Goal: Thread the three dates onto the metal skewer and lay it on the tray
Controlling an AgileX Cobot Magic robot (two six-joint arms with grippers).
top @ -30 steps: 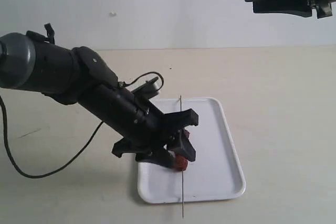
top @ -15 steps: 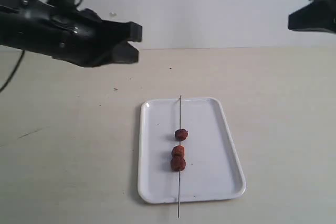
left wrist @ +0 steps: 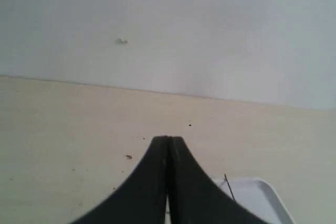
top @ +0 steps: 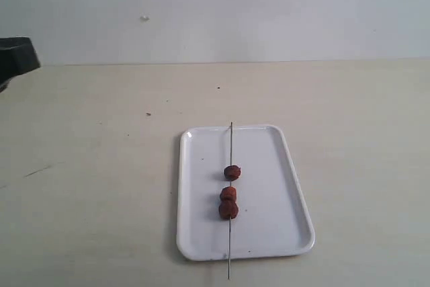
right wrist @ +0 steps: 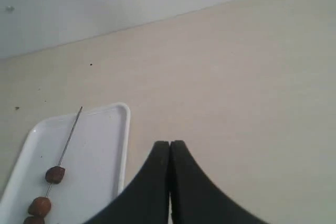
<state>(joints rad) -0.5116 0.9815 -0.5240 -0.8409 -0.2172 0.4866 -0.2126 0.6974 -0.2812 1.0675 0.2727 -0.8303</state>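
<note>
The white tray (top: 275, 186) lies on the table near the front. Along its middle rests the metal skewer (top: 230, 146), its near end sticking out past the tray's front rim. The three dates (top: 229, 194) sit threaded on it: one alone, two touching just below. In the right wrist view the skewer (right wrist: 70, 134) and dates (right wrist: 54, 174) show on the tray (right wrist: 100, 145). My left gripper (left wrist: 169, 140) is shut and holds nothing; only a dark piece of its arm (top: 17, 55) shows at the exterior view's left edge. My right gripper (right wrist: 170, 144) is shut, holding nothing, raised clear of the table.
The beige table (top: 356, 119) runs back to a pale wall (top: 235, 5). A few small dark specks (top: 148, 114) dot the table behind the tray. The tray's corner and skewer tip (left wrist: 227, 182) peek past the left fingers.
The left arm let go of the skewer on the tray, lifted and pulled away to the left, almost out of view. The right arm left the exterior view at the upper right.
</note>
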